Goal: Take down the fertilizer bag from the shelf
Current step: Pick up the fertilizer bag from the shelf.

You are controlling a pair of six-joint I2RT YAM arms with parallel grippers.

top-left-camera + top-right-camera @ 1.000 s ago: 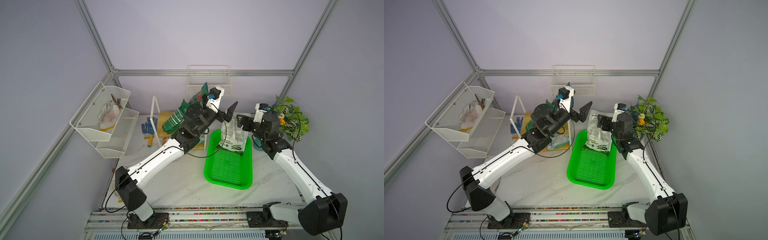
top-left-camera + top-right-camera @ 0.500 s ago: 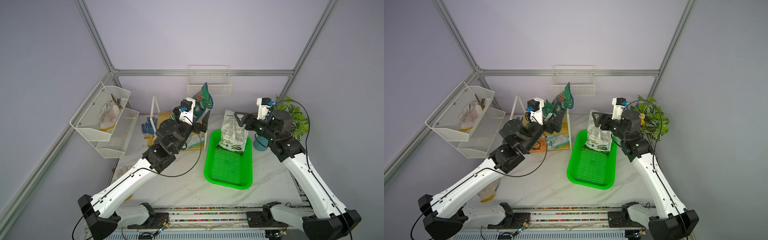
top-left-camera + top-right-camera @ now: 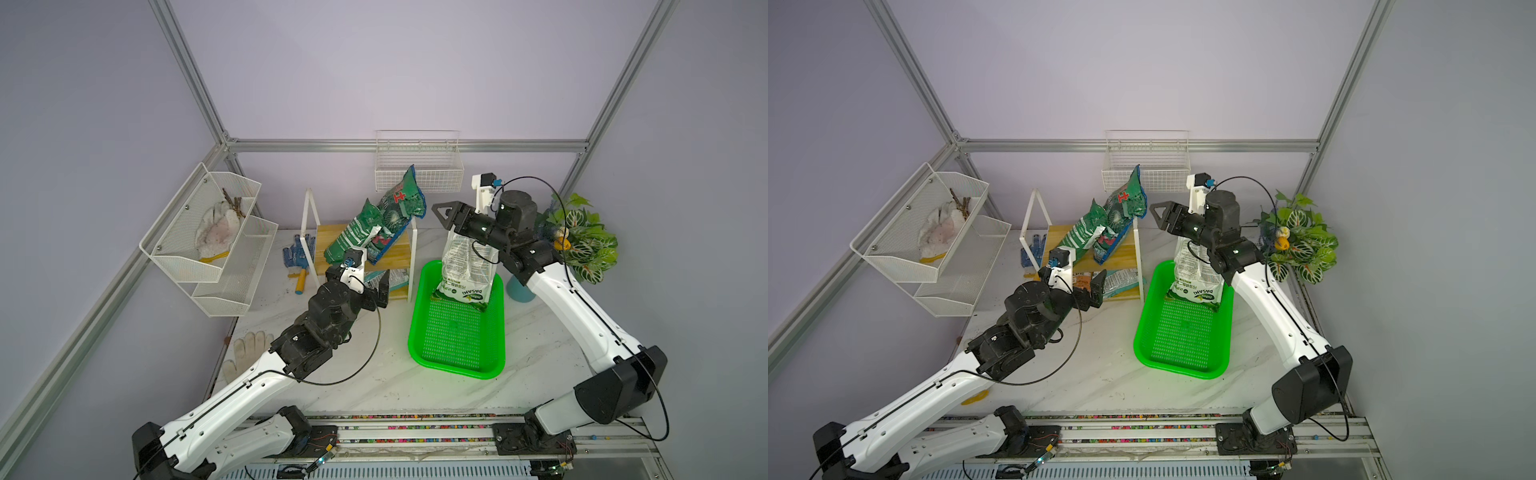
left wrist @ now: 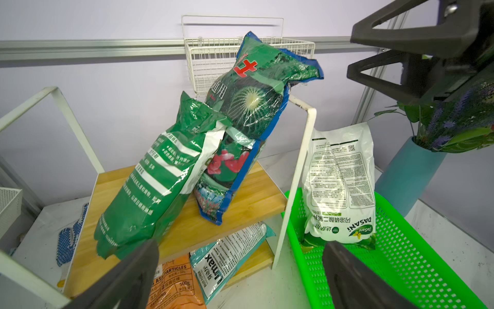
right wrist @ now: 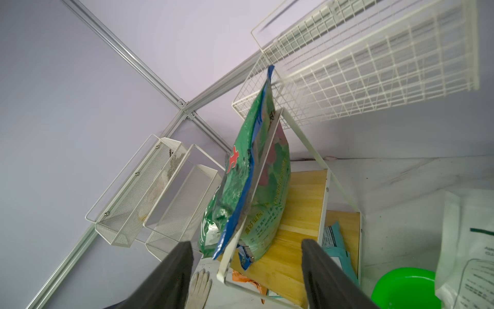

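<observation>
Left gripper (image 3: 376, 286) has withdrawn low, jaws wide, empty; right gripper (image 3: 446, 214) (part-open, empty) stands nearer, beside the leaning fertilizer bag (image 3: 401, 199) on the shelf (image 3: 328, 241).

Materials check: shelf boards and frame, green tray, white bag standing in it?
Shelf: boards look like light wood, grain lines visible; frame likely white-painted metal. Green tray: glossy perforated plastic, probably moulded. White bag: thin printed plastic film, creased and shiny.
</observation>
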